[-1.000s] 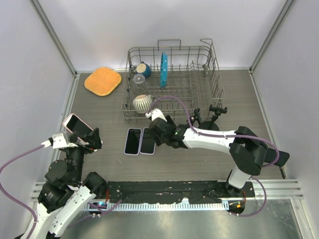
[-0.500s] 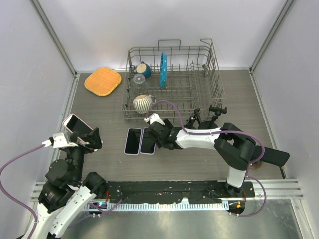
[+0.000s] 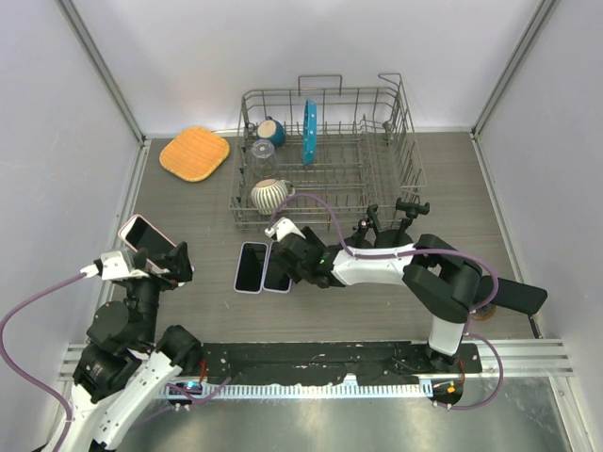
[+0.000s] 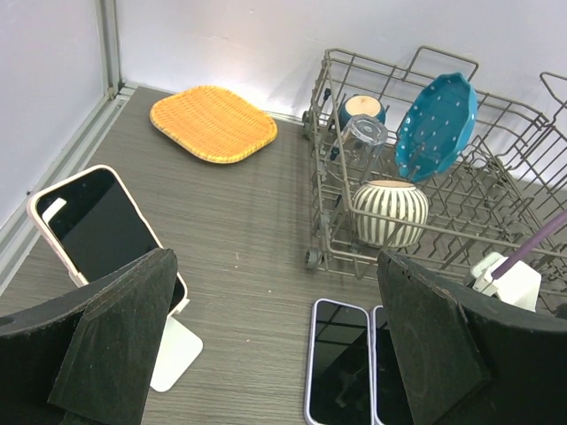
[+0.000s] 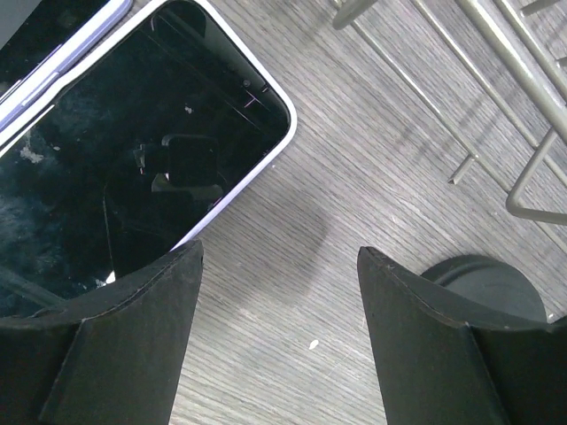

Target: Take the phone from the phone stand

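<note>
A phone in a pale pink case (image 3: 141, 234) leans on a white phone stand (image 4: 177, 352) at the table's left; it shows in the left wrist view (image 4: 96, 227) too. My left gripper (image 3: 174, 266) is open and empty, above the front of the stand, with its left finger (image 4: 115, 345) in front of the phone's lower edge. Two lilac-cased phones lie flat side by side at mid-table, a left one (image 3: 251, 267) and a right one (image 3: 277, 279). My right gripper (image 3: 292, 256) is open and empty, low at the right flat phone's right edge.
A wire dish rack (image 3: 396, 151) at the back holds a striped cup (image 3: 268, 195), a glass, a blue mug and a blue plate (image 3: 308, 130). An orange mat (image 3: 194, 153) lies back left. Black stands (image 3: 412, 208) sit right of the rack's front; a black round base (image 5: 483, 283) is near my right finger.
My right gripper has lowered a little, closer to the right flat phone. The left arm and the phone on the stand have not moved.
</note>
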Controlling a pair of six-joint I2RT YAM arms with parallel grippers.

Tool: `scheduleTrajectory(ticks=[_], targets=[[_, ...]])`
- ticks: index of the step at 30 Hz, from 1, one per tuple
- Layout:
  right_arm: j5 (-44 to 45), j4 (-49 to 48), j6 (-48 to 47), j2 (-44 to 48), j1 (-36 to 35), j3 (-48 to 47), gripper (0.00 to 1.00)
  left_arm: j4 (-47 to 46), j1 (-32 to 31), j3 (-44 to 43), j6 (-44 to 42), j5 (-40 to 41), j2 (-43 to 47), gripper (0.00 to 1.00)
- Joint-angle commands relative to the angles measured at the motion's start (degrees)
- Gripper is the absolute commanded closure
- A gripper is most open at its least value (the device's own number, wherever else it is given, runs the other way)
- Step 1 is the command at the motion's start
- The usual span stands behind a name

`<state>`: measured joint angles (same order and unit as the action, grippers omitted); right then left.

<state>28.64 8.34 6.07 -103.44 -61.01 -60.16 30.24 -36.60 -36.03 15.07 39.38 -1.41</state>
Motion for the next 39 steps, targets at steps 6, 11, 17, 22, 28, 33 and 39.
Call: scheduleTrajectory(ticks=[6,11,17,22,28,33,39], targets=[[-4.12,-4.73,-3.60,0.52,-1.12,0.66,0.24,-1.94,0.74,0.26,-0.74,-0.61,-0.35,0.00],[-1.41,-4.65,-3.69,1.04,-1.04,0.66,0.24,-1.85,0.74,0.26,-0.74,-0.79,-0.44,0.00],[9.05,-4.56,-2.37,0.96,-1.13,0.66,0.24,-1.94,0.92,0.26,-0.74,-0.88,-0.44,0.00],[10.82,-4.82,-1.76,-1.06,-0.95,0.13,0.24,-1.94,1.00,0.26,-0.74,-0.97,-0.44,0.00],[9.06,-6.23,-2.29,-3.17,-0.95,-0.13,0.24,-1.94,1.18,0.35,-0.74,-1.06,-0.52,0.00],[6.43,-7.63,-2.99,-3.88,-0.95,-0.13,0.24,-2.03,1.27,0.35,-0.83,-1.23,-0.87,0.00],[3.26,-9.64,-4.75,-2.91,-1.04,0.66,0.23,-2.11,1.44,0.35,-0.92,-1.41,-1.23,0.00]])
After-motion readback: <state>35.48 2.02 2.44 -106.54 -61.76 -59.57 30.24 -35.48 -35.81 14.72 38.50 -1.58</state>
